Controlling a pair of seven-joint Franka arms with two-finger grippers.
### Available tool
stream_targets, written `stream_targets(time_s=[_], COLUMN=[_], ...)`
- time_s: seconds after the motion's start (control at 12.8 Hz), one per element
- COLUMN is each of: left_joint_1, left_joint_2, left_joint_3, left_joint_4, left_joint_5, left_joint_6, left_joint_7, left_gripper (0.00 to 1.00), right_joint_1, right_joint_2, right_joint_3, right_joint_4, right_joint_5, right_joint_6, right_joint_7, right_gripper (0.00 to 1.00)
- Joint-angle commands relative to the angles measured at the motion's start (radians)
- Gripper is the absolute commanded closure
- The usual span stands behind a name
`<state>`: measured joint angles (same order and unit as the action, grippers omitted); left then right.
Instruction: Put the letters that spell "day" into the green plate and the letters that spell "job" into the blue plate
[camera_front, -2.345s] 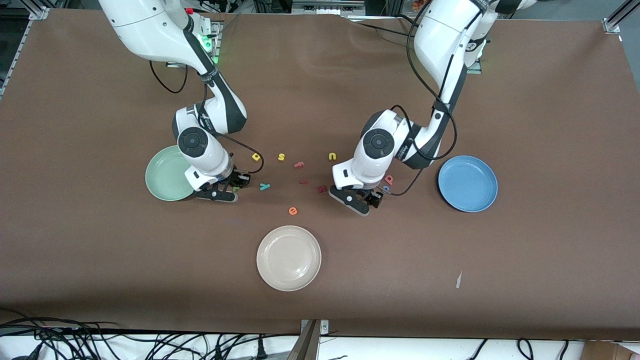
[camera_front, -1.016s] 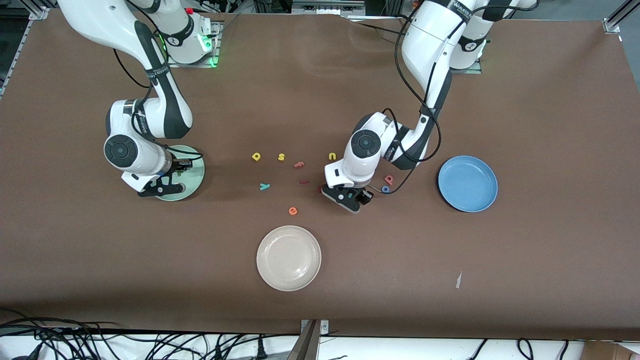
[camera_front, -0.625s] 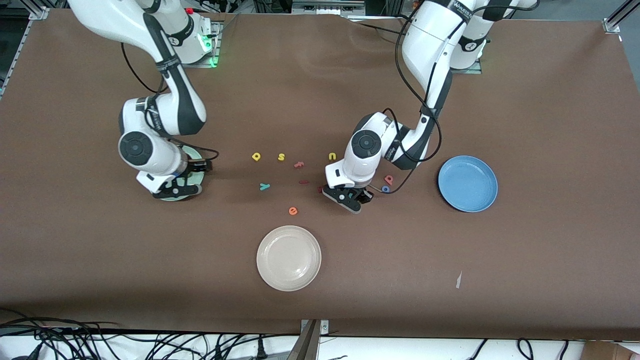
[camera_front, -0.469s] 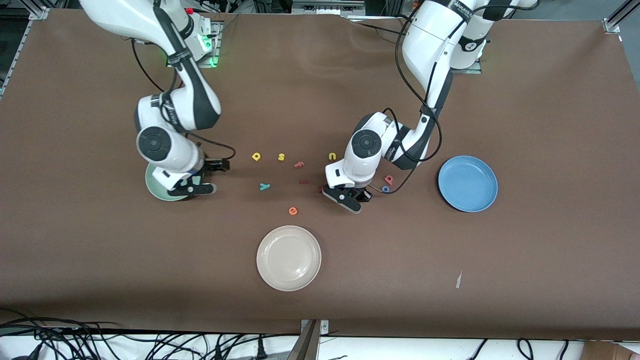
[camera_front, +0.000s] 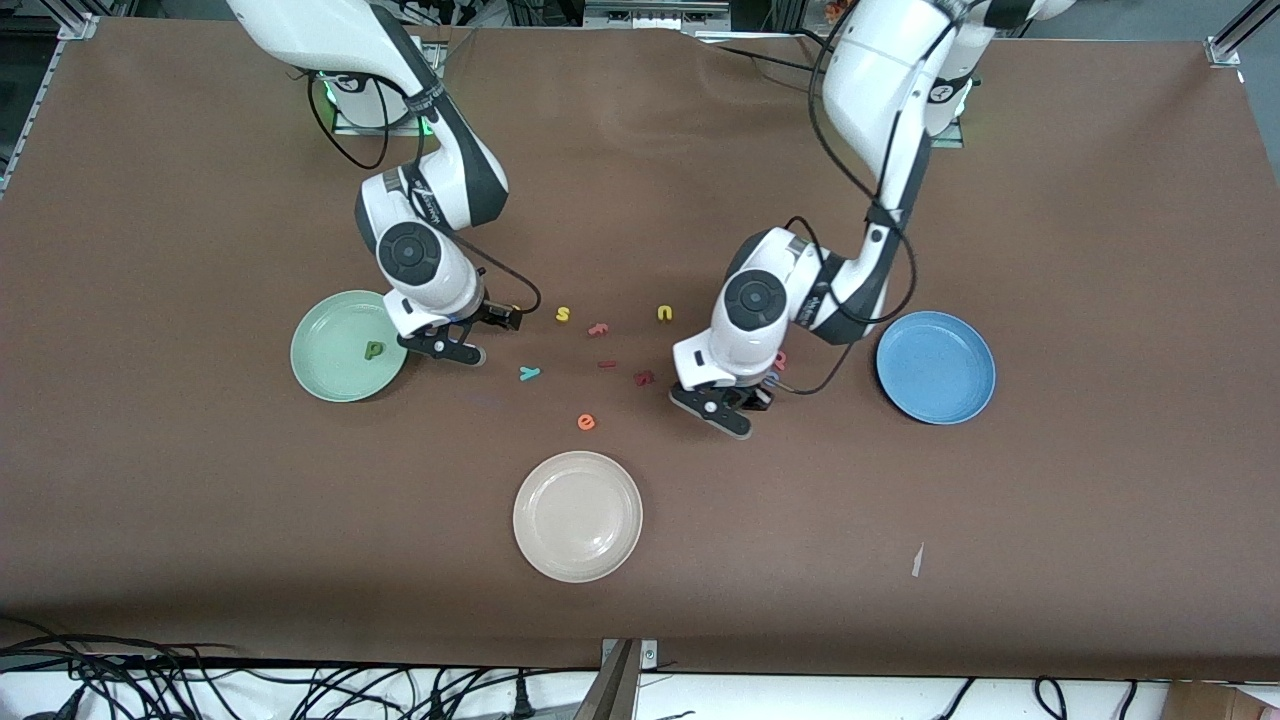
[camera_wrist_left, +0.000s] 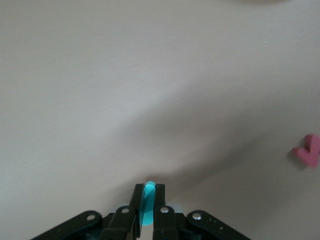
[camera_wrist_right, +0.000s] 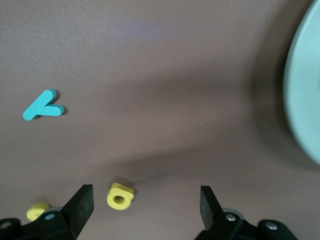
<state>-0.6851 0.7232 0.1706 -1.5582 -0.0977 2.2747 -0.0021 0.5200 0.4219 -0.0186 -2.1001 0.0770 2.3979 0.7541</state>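
One dark green letter (camera_front: 374, 349) lies in the green plate (camera_front: 325, 372); right gripper (camera_wrist_right: 145, 210) jaws apart over the yellow "a" (camera_wrist_right: 120, 196), left gripper (camera_wrist_left: 146, 210) clamps the teal "j" (camera_wrist_left: 148, 202).

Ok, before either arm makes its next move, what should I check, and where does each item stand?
1. Left gripper grip: jaws shut on the teal j. Ok.
2. Blue plate ready to receive: no letter in it. Ok.
3. Right gripper lined up: jaws open on either side of the yellow a. Ok.
4. Dark green letter delivered: lies in the green plate. Ok.
5. Light blue y delivered: on the table, outside any plate. Not ok.
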Motion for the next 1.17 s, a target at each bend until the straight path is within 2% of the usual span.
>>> stream_targets(time_s=[0.0, 0.08, 0.23, 0.47, 0.63, 0.86, 0.94, 1.02, 1.09], left_joint_1=[0.065, 0.076, 0.139, 0.249, 0.336, 0.407, 0.418, 0.435, 0.44], left_joint_2=[-0.122, -0.143, -0.192, -0.31, -0.365, -0.442, -0.447, -0.443, -0.436], left_joint_3=[0.003, 0.004, 0.0, -0.01, -0.026, -0.028, -0.028, -0.028, -0.028], left_joint_4=[-0.034, -0.036, -0.048, -0.231, -0.359, -0.581, -0.629, -0.669, -0.684], left_joint_5=[-0.01, -0.002, 0.143, 0.167, 0.167, 0.167, 0.17, 0.171, 0.173], left_joint_6=[-0.148, -0.208, -0.262, -0.235, -0.129, 0.078, 0.139, 0.204, 0.247], left_joint_7=[0.037, 0.028, 0.036, 0.095, 0.169, 0.263, 0.272, 0.295, 0.309], left_gripper=[1.0, 1.0, 1.0, 1.0, 1.0, 1.0, 1.0, 1.0, 1.0], right_joint_1=[0.041, 0.064, 0.064, 0.096, 0.095, 0.095, 0.095, 0.095, 0.095], right_joint_2=[-0.019, -0.017, -0.017, -0.005, -0.003, 0.003, 0.004, 0.005, 0.005], right_joint_3=[0.014, 0.012, 0.014, 0.011, 0.0, -0.006, -0.006, -0.006, -0.006], right_joint_4=[-0.102, -0.13, -0.147, -0.149, -0.144, -0.15, -0.15, -0.15, -0.15], right_joint_5=[0.004, 0.007, 0.007, 0.006, 0.003, 0.0, 0.0, 0.0, 0.0], right_joint_6=[0.145, 0.208, 0.241, 0.26, 0.276, 0.303, 0.303, 0.303, 0.303], right_joint_7=[0.14, 0.145, 0.157, 0.2, 0.199, 0.197, 0.197, 0.197, 0.197], right_gripper=[0.09, 0.12, 0.2, 0.23, 0.23, 0.32, 0.37, 0.53, 0.64])
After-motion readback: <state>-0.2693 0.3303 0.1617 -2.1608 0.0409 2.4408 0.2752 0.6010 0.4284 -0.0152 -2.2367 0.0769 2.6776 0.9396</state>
